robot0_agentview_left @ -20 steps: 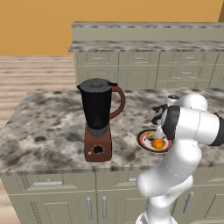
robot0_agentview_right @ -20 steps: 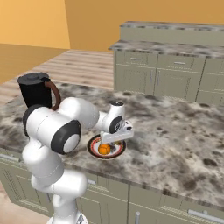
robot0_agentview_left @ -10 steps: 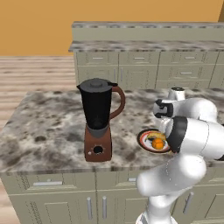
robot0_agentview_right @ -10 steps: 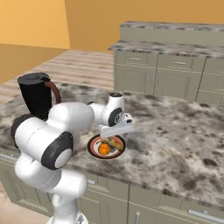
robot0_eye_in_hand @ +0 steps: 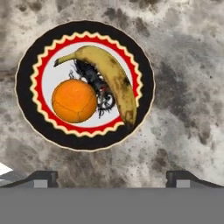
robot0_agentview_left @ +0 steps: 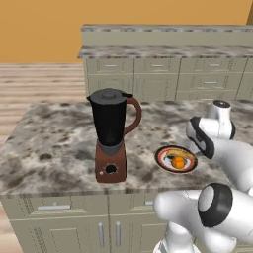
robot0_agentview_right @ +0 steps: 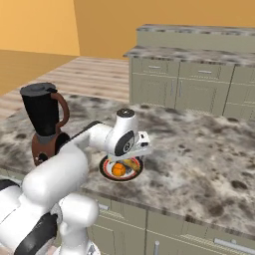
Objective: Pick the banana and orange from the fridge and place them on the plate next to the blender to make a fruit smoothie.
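In the left base view, your plate (robot0_agentview_left: 176, 159) sits on the tabletop (robot0_agentview_left: 59, 143) near its front edge, just to the right of the blender (robot0_agentview_left: 112, 134). The orange (robot0_agentview_left: 178, 162) rests on it, with part of the banana (robot0_agentview_left: 171, 158) showing beside it. The risk I judge here is the round orange rolling off toward that front edge if your wrist brushes the plate as you pull away.

In the right base view, the claw (robot0_agentview_right: 130, 155) hangs just above the plate (robot0_agentview_right: 121, 169), and the orange (robot0_agentview_right: 118, 170) and banana (robot0_agentview_right: 132, 164) lie under it. A sideways swing could also clip the blender (robot0_agentview_right: 45, 124), which stands nearby on that side.

In the hand view, the claw (robot0_eye_in_hand: 112, 178) is released, its fingertips (robot0_eye_in_hand: 42, 178) spread wide with nothing between them and touching nothing. The banana (robot0_eye_in_hand: 111, 78) curves around the orange (robot0_eye_in_hand: 74, 100), both inside the plate's (robot0_eye_in_hand: 30, 122) rim, so lift straight up.
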